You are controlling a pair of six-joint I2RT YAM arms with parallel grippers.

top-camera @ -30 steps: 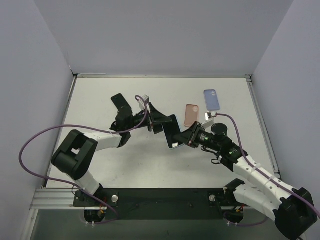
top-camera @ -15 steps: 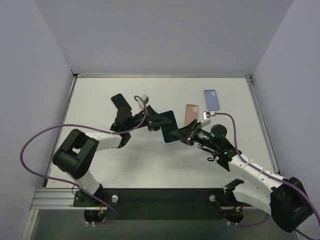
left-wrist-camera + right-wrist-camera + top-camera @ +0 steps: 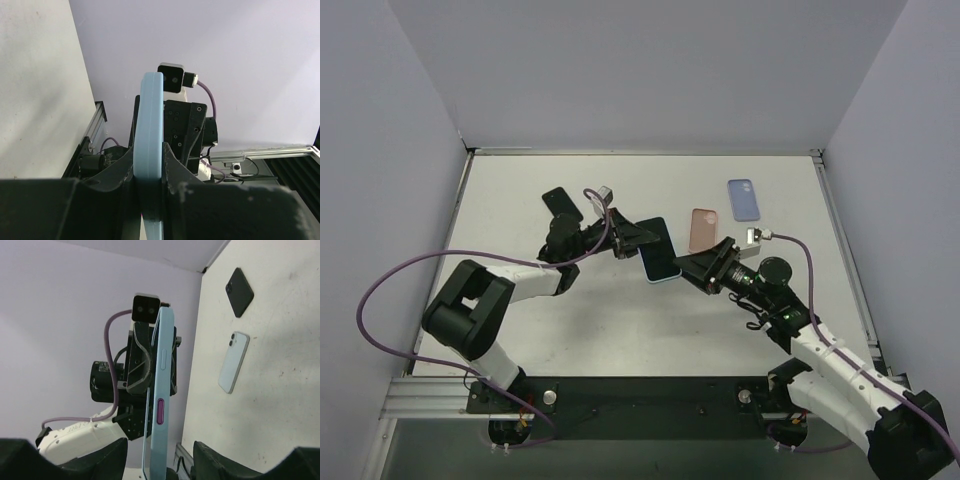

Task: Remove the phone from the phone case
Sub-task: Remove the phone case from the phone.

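The phone point(image 3: 657, 247), dark screen up, sits in a light-blue phone case point(image 3: 150, 125) with a magenta side button point(image 3: 160, 411), held above the table's middle. My left gripper point(image 3: 638, 240) is shut on the case's left end; in the left wrist view my left gripper point(image 3: 149, 162) has both fingers pressed against the blue edge. My right gripper point(image 3: 693, 263) stands open at the case's right end. In the right wrist view my right gripper point(image 3: 159, 456) straddles the blue edge with a gap on each side.
A pink case point(image 3: 702, 230) and a lavender case point(image 3: 744, 198) lie at the back right. A black case point(image 3: 560, 203) lies behind the left arm. The right wrist view also shows a pale blue phone point(image 3: 233, 362) flat on the table near the black case point(image 3: 239, 285).
My left gripper has shut on the cased phone. My right gripper has opened and let it go. The phone has shifted slightly back and left.
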